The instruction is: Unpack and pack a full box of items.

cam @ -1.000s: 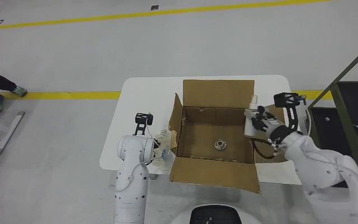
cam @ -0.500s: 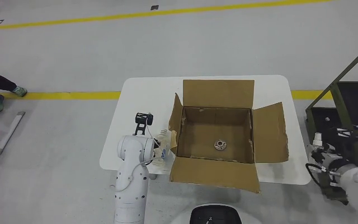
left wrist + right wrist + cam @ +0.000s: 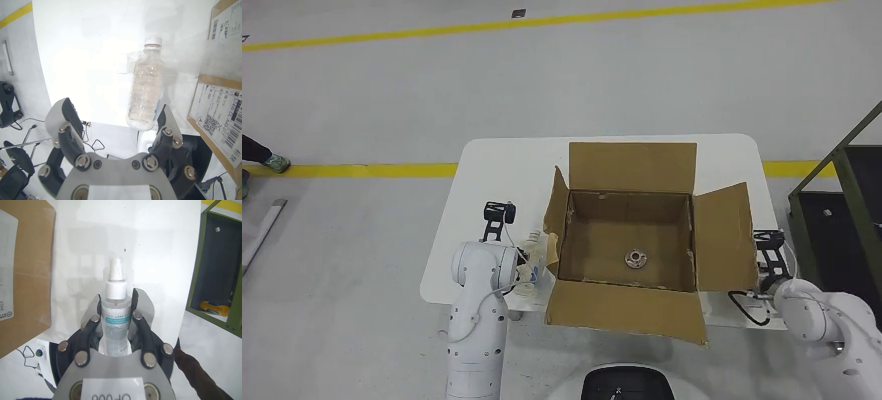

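Observation:
An open cardboard box [image 3: 572,200] stands mid-table with a small round metal part [image 3: 634,259] on its floor. My left gripper [image 3: 117,117] is open at the table's front left edge. A clear plastic bottle [image 3: 145,89] with a white cap lies on the table beside one finger [image 3: 162,117], its base overhanging the edge. My right gripper [image 3: 116,298] is shut on a clear spray bottle [image 3: 115,315] with a white pump, over the table [image 3: 151,247] right of the box's right flap [image 3: 727,235]. The right arm [image 3: 807,310] is at the front right corner.
A green metal rack [image 3: 842,180] stands just right of the table, with a yellow object [image 3: 214,308] on its shelf. The box flaps are spread out on all sides, the left flap [image 3: 217,113] close to the plastic bottle. Bare table lies behind the box.
My right arm carried the spray bottle from the box's right wall out past the table's right side, then back over the front right corner. The left arm kept still.

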